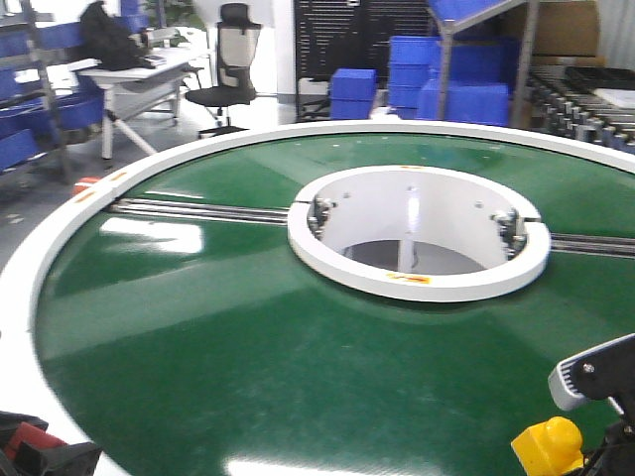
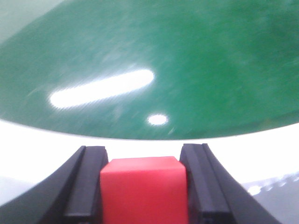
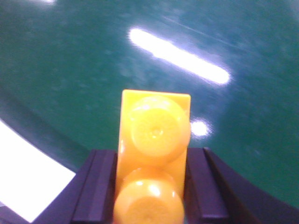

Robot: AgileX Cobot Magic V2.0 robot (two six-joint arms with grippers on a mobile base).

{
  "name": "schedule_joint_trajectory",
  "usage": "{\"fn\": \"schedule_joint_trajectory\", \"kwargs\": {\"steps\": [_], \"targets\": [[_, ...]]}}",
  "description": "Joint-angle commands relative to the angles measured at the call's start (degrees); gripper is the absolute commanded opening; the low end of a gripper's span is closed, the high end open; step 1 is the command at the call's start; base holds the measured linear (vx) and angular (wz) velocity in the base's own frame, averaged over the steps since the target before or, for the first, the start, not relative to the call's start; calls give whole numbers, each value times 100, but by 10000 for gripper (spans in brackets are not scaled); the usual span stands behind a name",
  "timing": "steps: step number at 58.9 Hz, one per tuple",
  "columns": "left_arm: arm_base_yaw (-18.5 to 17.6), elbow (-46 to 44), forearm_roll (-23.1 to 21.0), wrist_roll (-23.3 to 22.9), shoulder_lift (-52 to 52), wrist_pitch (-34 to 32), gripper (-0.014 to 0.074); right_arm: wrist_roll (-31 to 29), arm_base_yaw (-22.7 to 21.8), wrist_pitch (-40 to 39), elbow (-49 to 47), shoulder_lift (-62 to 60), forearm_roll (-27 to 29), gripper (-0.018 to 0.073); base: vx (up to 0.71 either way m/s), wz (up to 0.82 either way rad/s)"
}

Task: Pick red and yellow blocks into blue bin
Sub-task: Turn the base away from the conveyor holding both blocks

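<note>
Left wrist view: my left claw [image 2: 142, 154] is clamped on the red cube [image 2: 144, 191]. Both black pads press its sides. The cube's lower part is cut off by the bottom edge, so I cannot see how deep it sits. Past the fingertips runs the white rim [image 2: 140, 140] of the round table, then its green surface [image 2: 196, 56], smeared with blur and two bright glares of lamp light.

Right wrist view: my right claw [image 3: 153, 153] grips the yellow brick [image 3: 154, 135], held with both studs facing the camera. The nearer stud is out of focus and partly cropped at the bottom, and my pads show only as dark wedges on either side. Green table lies beyond, with a slice of white rim in the lower left corner.

Front view: my claws barely enter. The left one is a dark shape in the bottom left corner with a bit of red showing. The right one is at the bottom right, its fingers cut by the edge, the yellow brick between them. A white ring [image 1: 417, 278] sits at the table's centre, its inside partly hidden by its own wall. Stacked blue crates [image 1: 451, 74] stand far behind, and I cannot tell whether any is the blue bin.
</note>
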Motion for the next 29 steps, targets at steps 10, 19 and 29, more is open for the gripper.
{"fn": "schedule_joint_trajectory", "kwargs": {"steps": [10,19,29], "targets": [[-55,-152,-71,-5,-96,-381,235,-49,-13,-357,-160,-109,-32,231,-7,43],[-55,-152,-71,-5,-96,-381,235,-49,-13,-357,-160,-109,-32,231,-9,46],[-55,-152,-71,-5,-96,-381,235,-49,-13,-357,-160,-109,-32,231,-9,45]]}}
